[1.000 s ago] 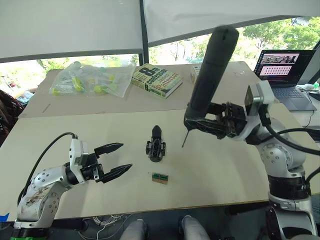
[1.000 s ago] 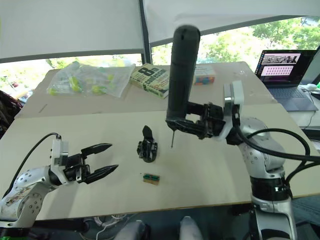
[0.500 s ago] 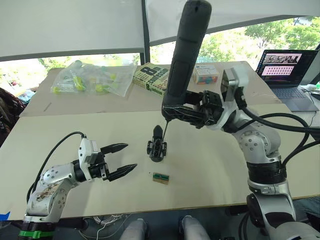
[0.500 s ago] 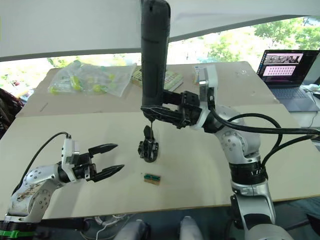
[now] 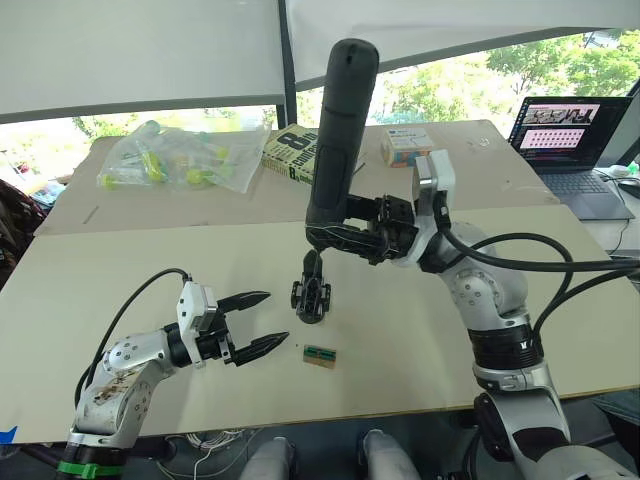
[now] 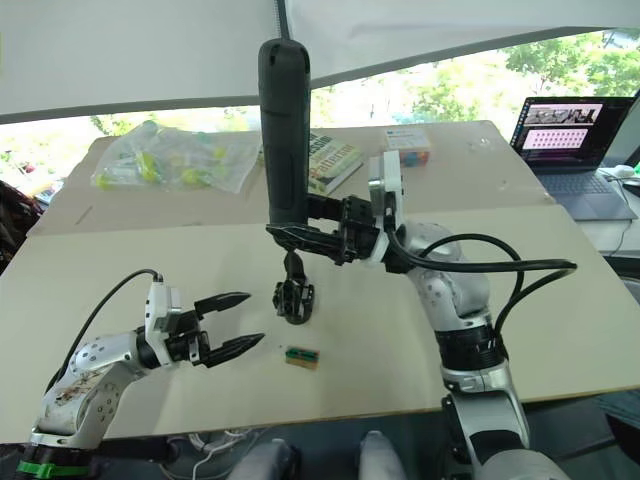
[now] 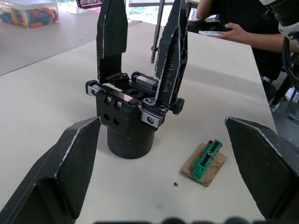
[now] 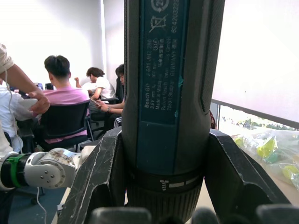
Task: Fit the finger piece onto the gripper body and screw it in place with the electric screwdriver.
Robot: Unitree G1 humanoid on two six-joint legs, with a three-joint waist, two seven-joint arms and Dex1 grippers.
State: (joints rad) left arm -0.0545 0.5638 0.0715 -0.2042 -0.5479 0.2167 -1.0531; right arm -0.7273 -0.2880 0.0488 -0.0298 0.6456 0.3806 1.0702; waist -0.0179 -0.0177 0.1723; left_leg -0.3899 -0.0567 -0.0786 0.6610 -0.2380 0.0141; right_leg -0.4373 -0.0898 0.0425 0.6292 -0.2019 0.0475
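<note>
**Screwdriver poised above unbraced gripper body**

Upright electric screwdriver (image 5: 338,140) clamped between the fingers of the right gripper (image 5: 345,232), bit pointing down from below the fingers, its tip at the top of the gripper body (image 5: 311,297). Gripper body standing on the table (image 5: 120,270), directly beneath those fingers, with what looks like the finger piece (image 7: 112,35) already seated upright on top. Left gripper (image 5: 250,322) spread wide and empty, fingertips aimed at the body from just beside it, touching nothing. Small tan-and-green block (image 5: 319,355) lying on the table near the left fingertips, apart from the body.

Likely risks, judged from this pose: body unbraced, so downward push or bit torque could tip or spin it; slightly tilted screwdriver could miss or slip off the screw head; screw itself too small to make out.

Containers, well beyond both sets of fingers: clear plastic bag (image 5: 170,160) holding yellow-green items; a small box (image 5: 405,147), colourful items visible inside. Book (image 5: 293,155) between them.
</note>
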